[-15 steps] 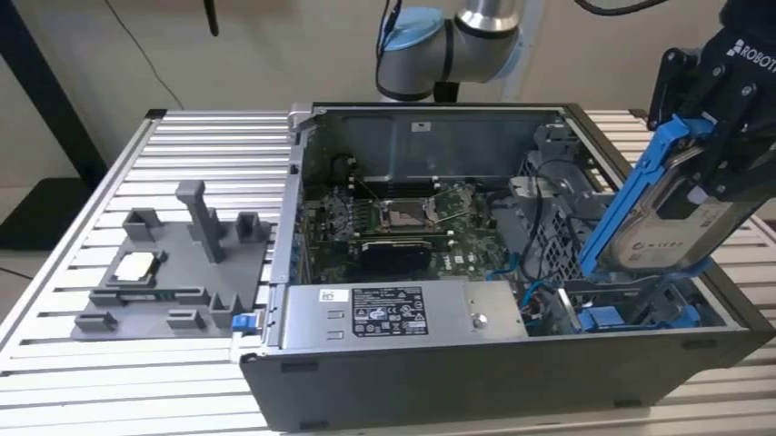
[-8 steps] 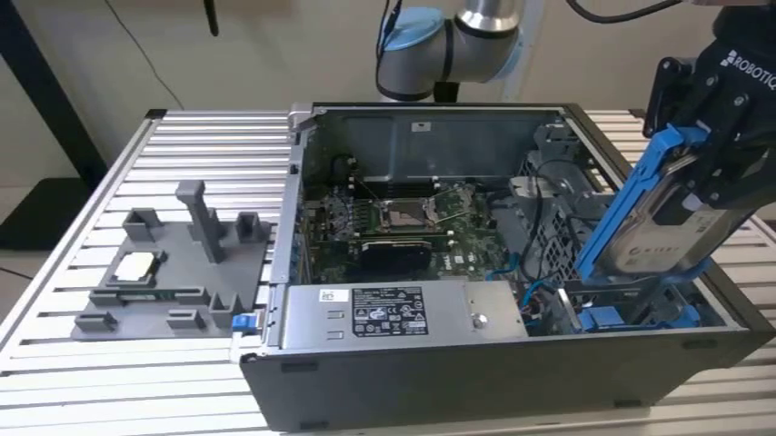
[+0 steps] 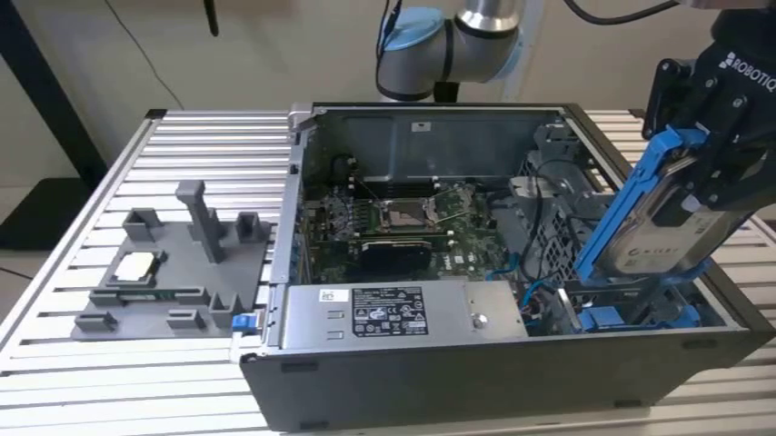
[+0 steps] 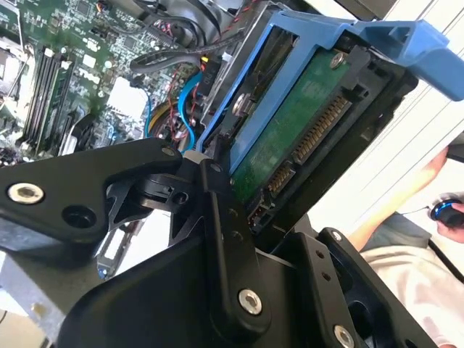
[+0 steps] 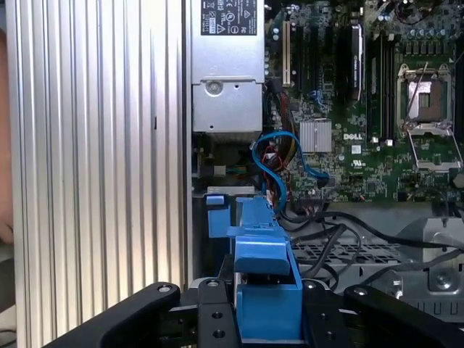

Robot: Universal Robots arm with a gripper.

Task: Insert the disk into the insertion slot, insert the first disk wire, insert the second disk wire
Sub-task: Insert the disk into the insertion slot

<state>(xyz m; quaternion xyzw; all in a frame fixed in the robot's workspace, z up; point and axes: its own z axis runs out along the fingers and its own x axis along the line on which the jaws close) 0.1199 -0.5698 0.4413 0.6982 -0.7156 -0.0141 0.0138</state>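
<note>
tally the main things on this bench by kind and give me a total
computer case: 1
circuit board: 1
power supply box: 1
hard drive: 1
grey holder tray: 1
tool, shut on the hard drive: 1
total: 6

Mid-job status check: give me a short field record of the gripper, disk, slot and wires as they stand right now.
gripper: gripper shut on the disk, over the case at the exterior view's right
disk: steeply tilted in its blue carrier, lower end down toward the drive cage
slot: disk not lying seated in the drive cage
wires: blue cables lie loose inside the case; the disk's connectors show bare in the second wrist view
nearby: power supply at the case's near side
</note>
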